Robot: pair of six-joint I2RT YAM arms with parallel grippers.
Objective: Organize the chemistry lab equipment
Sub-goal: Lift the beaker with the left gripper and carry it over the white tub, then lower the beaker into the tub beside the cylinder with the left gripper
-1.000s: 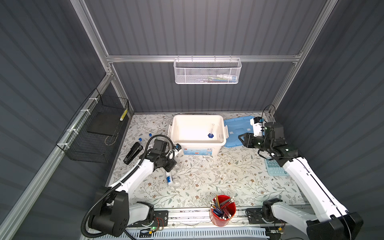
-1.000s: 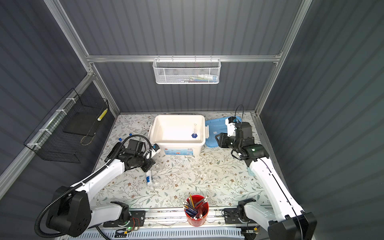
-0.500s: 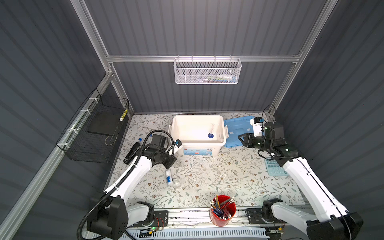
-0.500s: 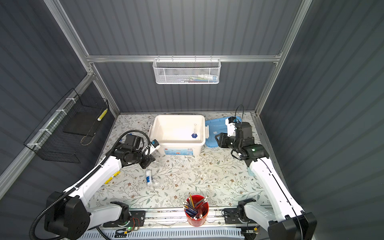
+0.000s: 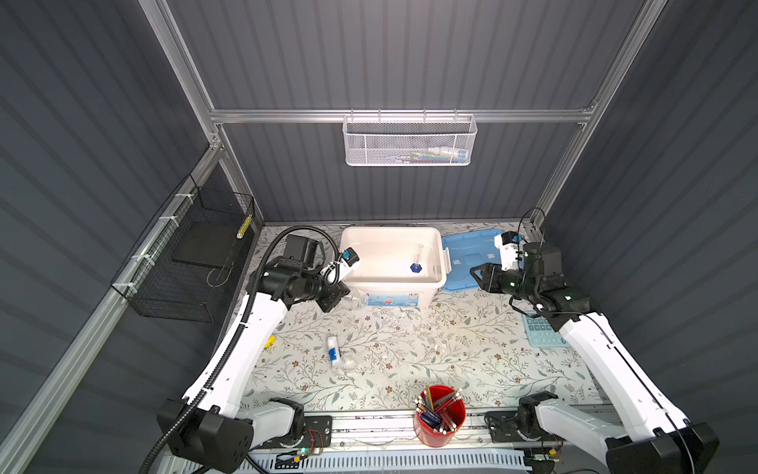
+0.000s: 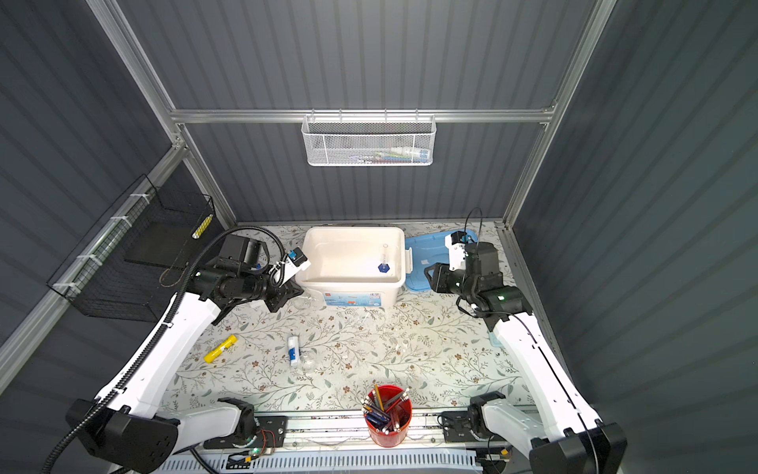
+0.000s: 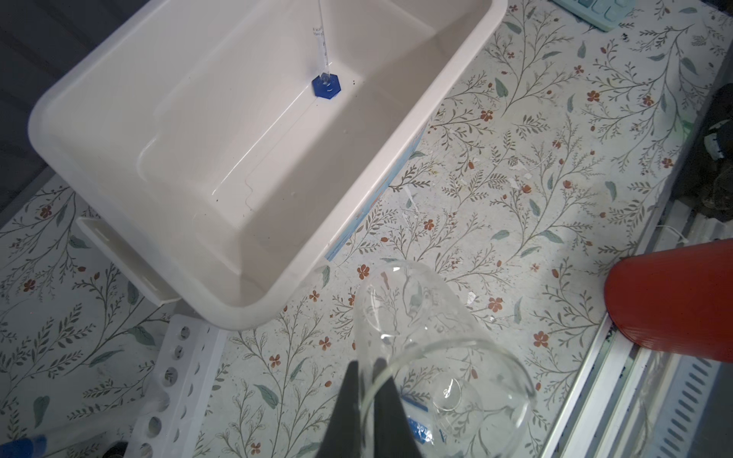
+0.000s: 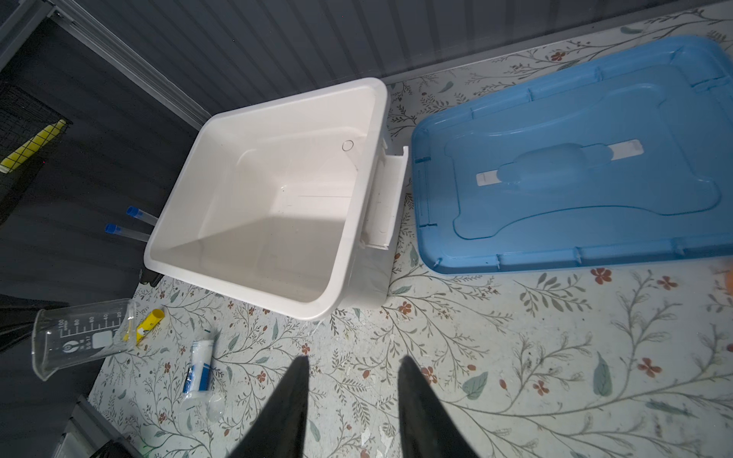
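At 9 o'clock of the white bin (image 5: 393, 283), the left gripper (image 7: 367, 370) pinches the wall of a clear beaker (image 8: 83, 337) at its rim, one finger inside the glass and one outside. The beaker hangs tipped on its side above the floral table (image 5: 389, 369), just off the bin's corner at about 8 o'clock. Two blue-capped tubes (image 8: 133, 214) stick out from behind the bin on that same side.

Inside the bin, toward 3 o'clock, the measuring cylinder (image 5: 416, 264) stands upright on its blue hexagonal foot. At 7 o'clock of the bin, well apart from it, a glue stick (image 5: 333, 349) lies on the table. Just beside the glue stick is what looks like a small round flask (image 5: 348, 362), though the clear glass is hard to make out.

At 3 o'clock of the bin, over the near edge of the blue lid (image 5: 467, 254), the right gripper (image 8: 353, 396) hovers with its fingers spread and nothing between them.
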